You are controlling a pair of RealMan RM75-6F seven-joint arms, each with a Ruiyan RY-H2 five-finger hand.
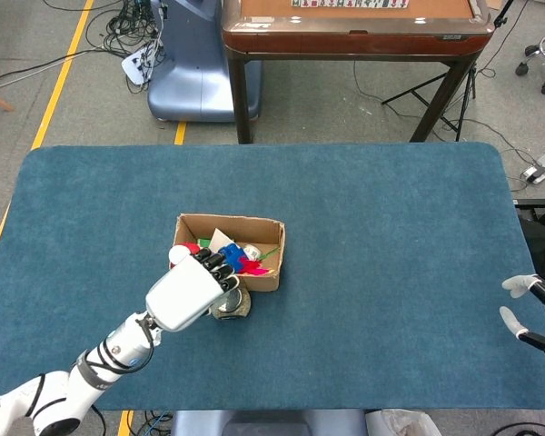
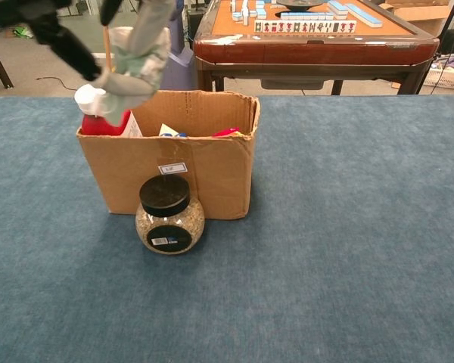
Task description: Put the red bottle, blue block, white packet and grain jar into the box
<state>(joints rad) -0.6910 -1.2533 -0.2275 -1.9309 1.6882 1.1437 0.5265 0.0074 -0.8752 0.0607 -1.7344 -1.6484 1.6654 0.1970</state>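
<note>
The cardboard box (image 1: 232, 221) (image 2: 208, 170) stands on the blue table, left of centre. Inside it lie the red bottle (image 1: 190, 247) (image 2: 97, 125) with its white cap, the blue block (image 1: 232, 253) and the white packet (image 1: 220, 240) (image 2: 166, 130). The grain jar (image 1: 239, 307) (image 2: 169, 216), black-lidded, stands on the cloth against the box's front wall. My left hand (image 1: 188, 292) (image 2: 131, 47) hovers over the box's near left corner, fingers pinching a grey-green cloth, hiding part of the bottle and jar. At the table's right edge my right hand (image 1: 530, 312) stays spread and empty.
A wooden mahjong table (image 1: 354, 27) (image 2: 310, 38) and a grey-blue machine base (image 1: 186, 64) stand beyond the far edge. Red and green items (image 1: 254, 266) also lie in the box. Blue cloth (image 1: 391, 236) covers the whole table.
</note>
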